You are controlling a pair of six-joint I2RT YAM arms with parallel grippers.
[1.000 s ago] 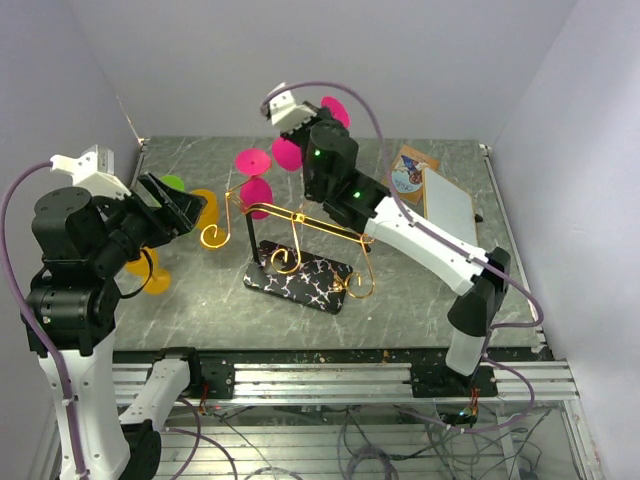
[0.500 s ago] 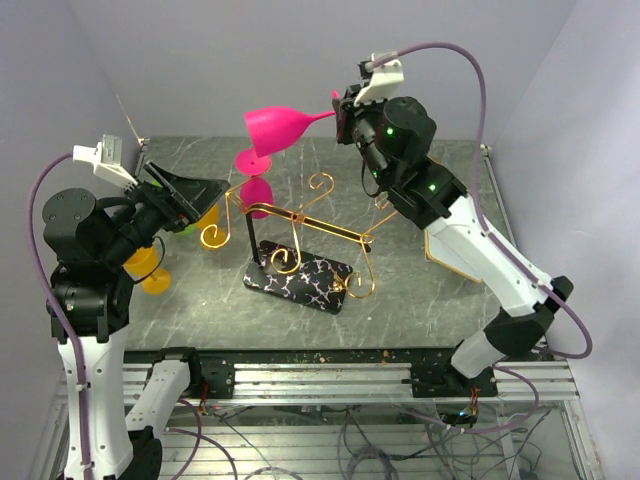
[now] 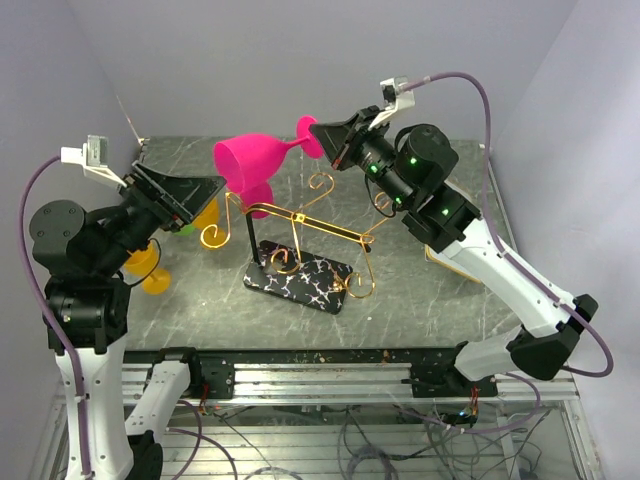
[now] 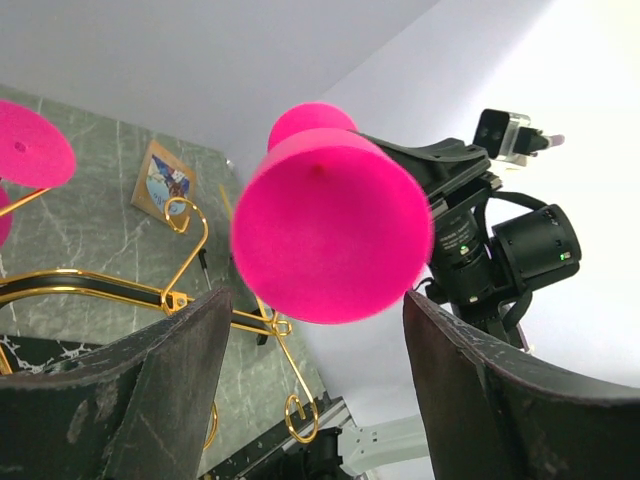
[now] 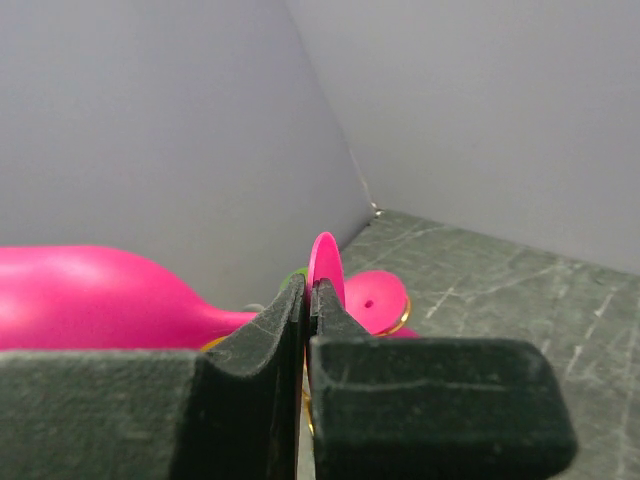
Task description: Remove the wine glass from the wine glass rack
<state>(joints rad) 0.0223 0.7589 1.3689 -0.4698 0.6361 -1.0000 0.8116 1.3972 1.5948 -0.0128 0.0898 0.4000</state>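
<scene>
A pink wine glass [image 3: 248, 160] hangs in the air on its side, above the gold wire wine glass rack [image 3: 300, 222]. My right gripper [image 3: 322, 142] is shut on the thin disc of its foot [image 5: 327, 262]. The bowl's mouth points at my left gripper [image 3: 205, 187], which is open. In the left wrist view the bowl [image 4: 330, 235] sits just beyond the tips of the left gripper [image 4: 315, 330] and touches neither dark finger. A second pink glass [image 3: 260, 195] hangs on the rack's far arm. The rack's black patterned base [image 3: 300, 276] rests on the table.
An orange glass [image 3: 150, 272] stands on the table under the left arm, with a yellow glass [image 3: 207, 212] by the rack's left scroll. A brown picture card [image 4: 162, 180] lies at the back right. Grey walls close in the marble table [image 3: 420, 300] on three sides.
The right gripper has carried the pink glass up off the rack and swung it left. Its bowl now points at the left gripper, which tilted up to face it and narrowed slightly.
</scene>
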